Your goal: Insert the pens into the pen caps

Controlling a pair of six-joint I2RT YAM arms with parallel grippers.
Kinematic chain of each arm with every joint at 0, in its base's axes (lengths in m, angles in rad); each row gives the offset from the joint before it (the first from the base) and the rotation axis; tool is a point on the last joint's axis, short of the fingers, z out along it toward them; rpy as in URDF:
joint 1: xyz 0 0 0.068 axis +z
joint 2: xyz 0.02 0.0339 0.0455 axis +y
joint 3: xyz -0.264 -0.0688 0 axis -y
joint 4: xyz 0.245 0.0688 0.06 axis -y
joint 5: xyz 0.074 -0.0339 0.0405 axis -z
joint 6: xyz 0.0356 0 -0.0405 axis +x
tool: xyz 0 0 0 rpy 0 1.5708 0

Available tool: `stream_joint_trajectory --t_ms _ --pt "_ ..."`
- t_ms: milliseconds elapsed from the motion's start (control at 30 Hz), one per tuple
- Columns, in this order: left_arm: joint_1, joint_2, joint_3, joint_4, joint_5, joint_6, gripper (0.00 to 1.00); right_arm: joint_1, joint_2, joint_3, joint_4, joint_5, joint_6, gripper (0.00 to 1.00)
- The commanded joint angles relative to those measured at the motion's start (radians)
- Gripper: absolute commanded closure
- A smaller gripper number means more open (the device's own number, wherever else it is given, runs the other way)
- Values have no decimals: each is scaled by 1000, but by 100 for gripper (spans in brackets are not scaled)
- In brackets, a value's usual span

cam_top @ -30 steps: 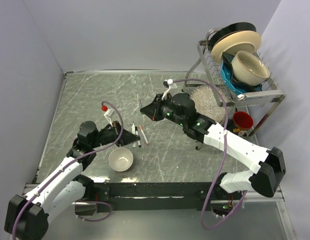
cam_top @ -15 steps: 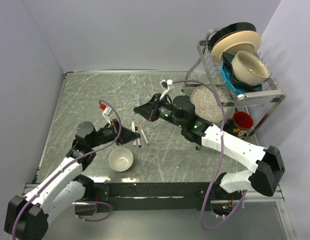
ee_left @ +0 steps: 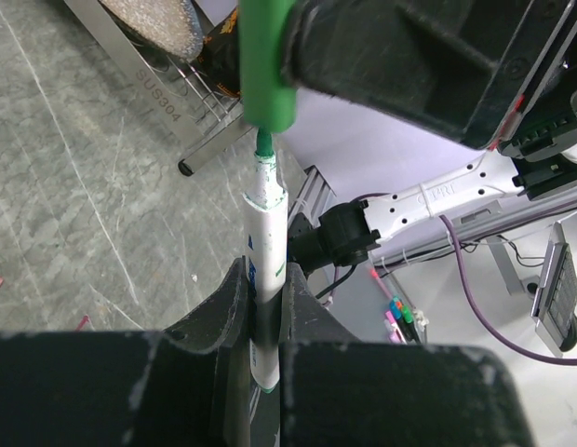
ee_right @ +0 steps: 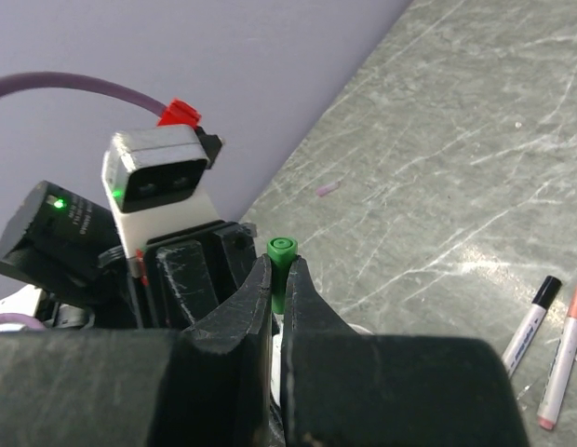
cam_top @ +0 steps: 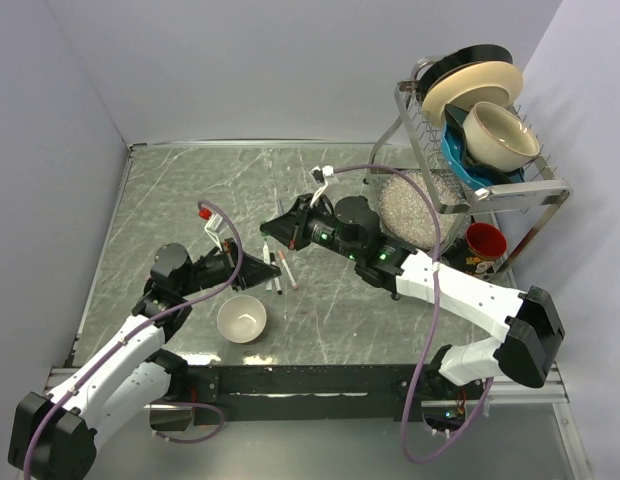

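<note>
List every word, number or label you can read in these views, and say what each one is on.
"SUS304": stamped on a steel bar of the dish rack.
Lettering on the white arm link: too blurred to read.
Green print on the pen: too small to read.

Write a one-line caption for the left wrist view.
Left gripper holds a green-tipped pen, tip at the opening of the green cap in the right gripper.

My left gripper (ee_left: 267, 321) clamps a white pen (ee_left: 267, 233) upright, its green tip right at the mouth of the green cap (ee_left: 266, 74) pinched in the right gripper (ee_left: 302, 51); a rack foot (ee_left: 189, 166) stands by the worktop's (ee_left: 74, 214) edge
</note>
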Motion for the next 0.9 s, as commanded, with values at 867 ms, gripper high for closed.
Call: stream_joint_trajectory --t_ms 867 --pt "-5 -20 28 -14 -45 32 99 28 -52 -94 37 44 -16 100"
